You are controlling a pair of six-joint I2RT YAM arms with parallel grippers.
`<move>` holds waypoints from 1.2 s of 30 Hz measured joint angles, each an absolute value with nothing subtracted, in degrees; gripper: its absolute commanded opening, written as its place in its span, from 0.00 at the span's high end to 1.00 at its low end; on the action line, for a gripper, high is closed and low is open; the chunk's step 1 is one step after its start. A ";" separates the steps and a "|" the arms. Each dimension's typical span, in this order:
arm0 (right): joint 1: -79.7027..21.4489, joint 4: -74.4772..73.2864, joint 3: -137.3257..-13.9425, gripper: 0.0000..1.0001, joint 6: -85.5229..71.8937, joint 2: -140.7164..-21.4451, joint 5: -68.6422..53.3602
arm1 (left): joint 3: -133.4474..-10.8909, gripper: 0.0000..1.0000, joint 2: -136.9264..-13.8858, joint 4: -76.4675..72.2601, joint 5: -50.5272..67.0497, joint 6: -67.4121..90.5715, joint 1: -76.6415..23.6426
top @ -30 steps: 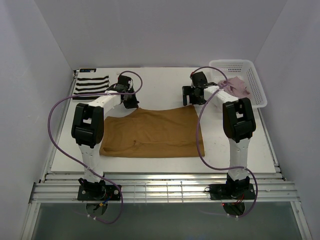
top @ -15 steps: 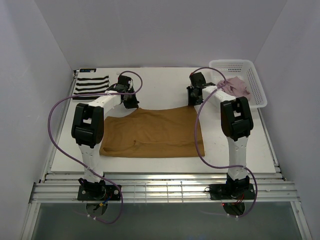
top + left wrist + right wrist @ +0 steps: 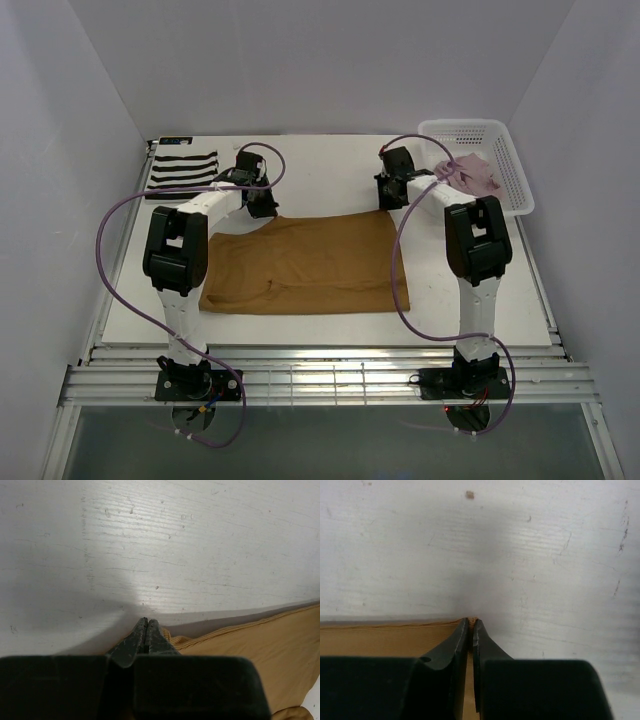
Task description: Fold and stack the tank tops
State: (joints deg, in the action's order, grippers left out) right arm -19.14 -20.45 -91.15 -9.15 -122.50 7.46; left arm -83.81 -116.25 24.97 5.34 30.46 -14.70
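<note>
Overhead, tan top [image 3: 310, 265] spread flat at centre, striped top [image 3: 183, 168] folded far left, pink top [image 3: 478, 176] in basket [image 3: 505, 140], only wrist views reveal left gripper [image 3: 146, 623] and right gripper [image 3: 471, 622] pinching the tan top's far corners.

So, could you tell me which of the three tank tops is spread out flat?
The tan-brown top, lying open across the middle. The striped top lies folded at the far left corner; the pink top sits bunched in the basket.
</note>
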 measured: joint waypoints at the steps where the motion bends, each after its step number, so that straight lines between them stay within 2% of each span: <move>1: -19.14 -18.83 -89.03 0.92 -8.67 -121.08 7.29 | -83.66 1.00 -116.25 24.88 5.37 30.48 -14.70; 6: -19.14 -13.23 -78.87 0.92 -7.14 -112.33 4.58 | -80.64 1.00 -115.20 24.08 5.56 30.52 -14.70; 15: -19.14 -6.02 -68.27 0.92 -7.27 -102.50 1.52 | -72.97 1.00 -107.48 20.64 7.27 30.48 -14.70; 36: -19.16 -3.86 -49.56 0.92 -10.13 -85.69 -0.16 | -52.36 1.00 -93.17 13.21 13.74 32.91 -14.81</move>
